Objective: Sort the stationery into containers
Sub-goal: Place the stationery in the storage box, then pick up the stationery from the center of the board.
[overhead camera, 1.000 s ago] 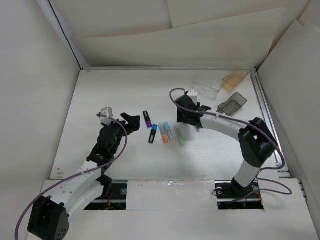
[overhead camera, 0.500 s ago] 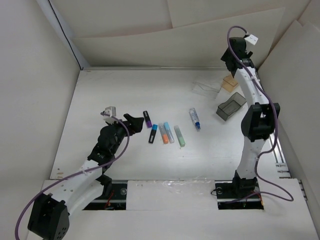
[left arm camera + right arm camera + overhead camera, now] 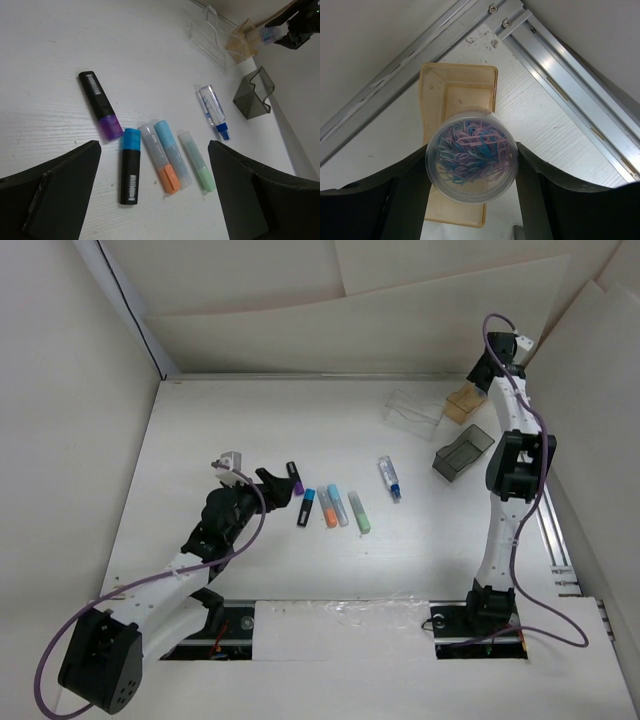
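Several markers lie in a row mid-table: black with purple end (image 3: 294, 476) (image 3: 100, 104), black with blue end (image 3: 306, 507) (image 3: 130, 165), pale with orange end (image 3: 327, 510) (image 3: 160, 159), light-blue (image 3: 338, 506) (image 3: 172, 152), green (image 3: 360, 512) (image 3: 197, 161), and a clear one with blue end (image 3: 389, 478) (image 3: 214, 109). My left gripper (image 3: 277, 485) (image 3: 155, 200) is open and empty just left of the row. My right gripper (image 3: 482, 378) (image 3: 470, 165) is shut on a clear round tub of coloured paper clips (image 3: 470, 155), held above the tan-orange box (image 3: 462, 405) (image 3: 457, 95). The clear box (image 3: 414, 409) and dark grey box (image 3: 463, 452) stand nearby.
An aluminium rail (image 3: 540, 510) (image 3: 560, 75) runs along the table's right edge beside the boxes. White walls (image 3: 80, 440) close in the left, back and right. Purple cables (image 3: 250, 530) loop along both arms.
My right arm has swung from beside the markers up to the back right corner, over the tan-orange box. The clear blue-ended marker is now uncovered. My left gripper edged slightly right.
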Robot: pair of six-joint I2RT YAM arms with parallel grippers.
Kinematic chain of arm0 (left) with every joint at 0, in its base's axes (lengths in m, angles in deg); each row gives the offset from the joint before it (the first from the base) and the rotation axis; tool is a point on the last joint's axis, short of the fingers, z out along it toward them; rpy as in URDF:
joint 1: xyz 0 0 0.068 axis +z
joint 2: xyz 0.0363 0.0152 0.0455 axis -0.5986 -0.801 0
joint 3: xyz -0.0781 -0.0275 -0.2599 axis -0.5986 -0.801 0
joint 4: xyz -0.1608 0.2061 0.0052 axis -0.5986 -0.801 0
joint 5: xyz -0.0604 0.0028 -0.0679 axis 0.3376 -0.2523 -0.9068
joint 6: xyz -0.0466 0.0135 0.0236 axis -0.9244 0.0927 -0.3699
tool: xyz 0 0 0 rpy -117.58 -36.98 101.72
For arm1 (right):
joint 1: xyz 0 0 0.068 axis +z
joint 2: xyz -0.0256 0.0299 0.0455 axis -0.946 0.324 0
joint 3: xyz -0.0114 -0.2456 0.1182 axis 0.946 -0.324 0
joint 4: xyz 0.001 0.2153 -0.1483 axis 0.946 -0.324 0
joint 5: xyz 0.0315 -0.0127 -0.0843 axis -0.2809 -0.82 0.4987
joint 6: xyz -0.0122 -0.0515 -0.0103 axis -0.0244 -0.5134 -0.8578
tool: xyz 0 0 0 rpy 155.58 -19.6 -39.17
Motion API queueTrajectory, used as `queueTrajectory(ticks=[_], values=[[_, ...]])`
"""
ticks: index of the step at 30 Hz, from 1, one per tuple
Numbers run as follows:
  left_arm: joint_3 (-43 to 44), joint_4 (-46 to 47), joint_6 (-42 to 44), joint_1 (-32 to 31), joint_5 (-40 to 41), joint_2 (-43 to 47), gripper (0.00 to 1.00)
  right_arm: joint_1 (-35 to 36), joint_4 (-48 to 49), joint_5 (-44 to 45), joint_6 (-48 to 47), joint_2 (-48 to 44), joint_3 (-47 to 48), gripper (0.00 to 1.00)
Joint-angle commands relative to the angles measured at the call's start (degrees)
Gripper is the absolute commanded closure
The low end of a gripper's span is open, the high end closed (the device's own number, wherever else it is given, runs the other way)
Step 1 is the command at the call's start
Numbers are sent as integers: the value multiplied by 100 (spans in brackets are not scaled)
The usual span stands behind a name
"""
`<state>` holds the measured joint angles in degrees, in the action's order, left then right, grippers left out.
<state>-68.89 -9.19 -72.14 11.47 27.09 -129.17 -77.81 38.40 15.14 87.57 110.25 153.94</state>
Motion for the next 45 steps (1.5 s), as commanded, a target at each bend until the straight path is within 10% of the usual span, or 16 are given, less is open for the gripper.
queueTrajectory(ticks=[1, 18, 24, 33, 37, 41, 45], values=[[258, 412, -11, -1, -162, -95, 14, 74, 336, -272, -190, -96, 389, 58], [258, 623, -11, -1, -321, -201, 14, 13, 564, -518, -190, 493, 661, 52], [258, 624, -11, -1, -373, -306, 14, 13, 617, -518, -190, 459, 583, 17], [258, 677, -11, -1, -488, -306, 14, 13, 1022, -457, -296, -920, -393, 11], [258, 677, -11, -1, -488, -253, 14, 469, 1091, -307, -488, -2027, -1740, 34], [205, 677, -11, -1, -488, -139, 18, 1242, 1303, -464, -272, -3624, -3694, 93], [205, 677, -11, -1, -488, -16, 20, 1954, 1505, -1194, -112, -4523, -5392, 95]])
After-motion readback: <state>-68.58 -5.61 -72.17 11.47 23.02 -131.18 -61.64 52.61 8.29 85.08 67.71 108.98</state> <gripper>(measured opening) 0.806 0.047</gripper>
